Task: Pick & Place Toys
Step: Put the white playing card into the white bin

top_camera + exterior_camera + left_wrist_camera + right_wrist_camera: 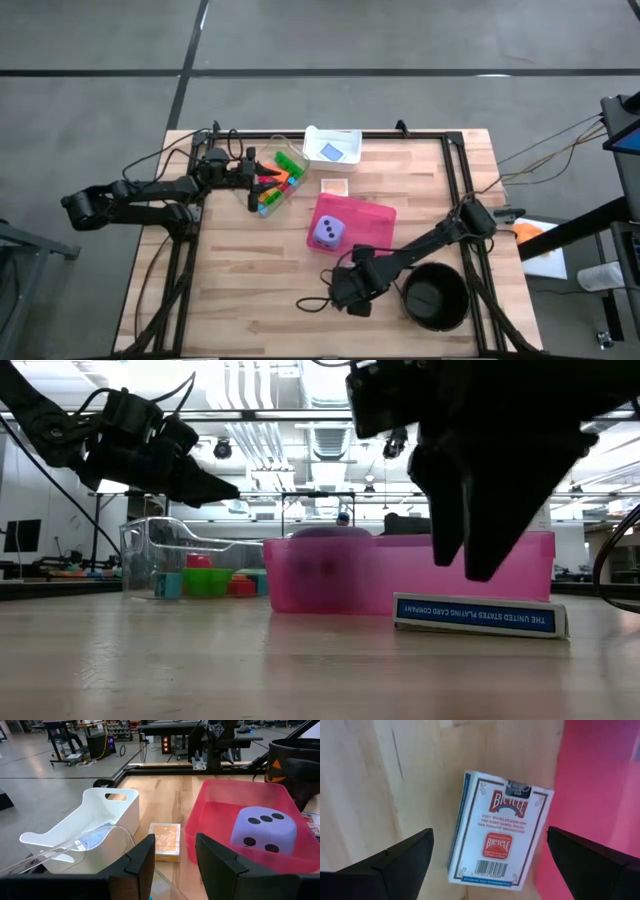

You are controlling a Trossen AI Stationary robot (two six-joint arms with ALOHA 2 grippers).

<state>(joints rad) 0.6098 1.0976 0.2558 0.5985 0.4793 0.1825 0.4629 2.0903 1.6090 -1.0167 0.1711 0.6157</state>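
Item: toys. Small bricks [275,187] in green, orange, red, pink and blue lie heaped in a clear container [270,182] at about ten o'clock from table centre. The lilac die [329,232], dark-dotted, sits inside a pink tray [375,218] near centre.

Handling, judged: the bricks look light, rigid and smooth, likely to slip, so they are best pinched across flat opposing sides, one at a time. The die looks bulkier and possibly soft; take it across two opposite faces with a wide opening.

Left gripper [250,178]: at the container's nine o'clock edge, above the bricks. Its fingers [145,860] stand narrowly apart with nothing seen between them.

Right gripper [348,290]: at five o'clock from the die, low over the table, fingers [407,852] spread wide and empty, straddling a boxed deck of playing cards [500,835] that lies flat just beside the tray's wall.

Other stock: white bin [332,147] at twelve o'clock, a second small card box [335,186] between bin and tray, black round bowl [436,296] at four o'clock.
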